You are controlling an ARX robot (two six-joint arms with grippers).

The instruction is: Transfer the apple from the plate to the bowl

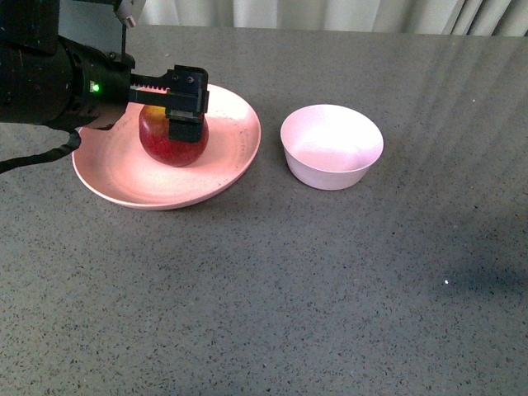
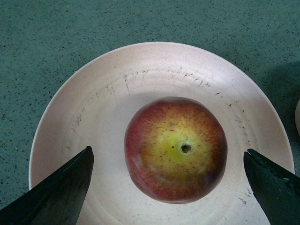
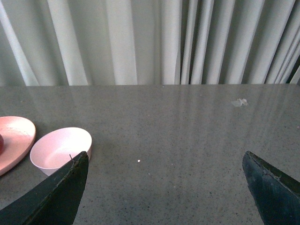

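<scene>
A: Since the apple (image 2: 176,150) sits stem dimple up in the middle of the plate (image 2: 93,93), why do the left fingers (image 2: 63,190) stand so wide?

B: To straddle it, I'd say. They are spread well past its width, one on either side, so a straight close should meet its widest part.

A: Are they touching it?

B: No. The left wrist view shows bare plate between each finger and the red skin, with roughly the same gap on both sides. The apple lies centred between them, resting on the plate and not lifted.

A: And from the front?

B: One finger crosses in front of the apple's upper half. From there I cannot tell how low the tips reach.

A: Where is the bowl (image 1: 332,148)?

B: On the tabletop (image 1: 289,289), beyond the finger on the robot's right and near the plate's rim but apart from it. It is empty and upright, so the carry looks short and sideways.

A: The right fingers (image 3: 56,192)?

B: They are spread too, holding nothing over bare tabletop. The bowl is just outside one of them, and the apple is well away. They seem parked out of the left arm's path.
</scene>
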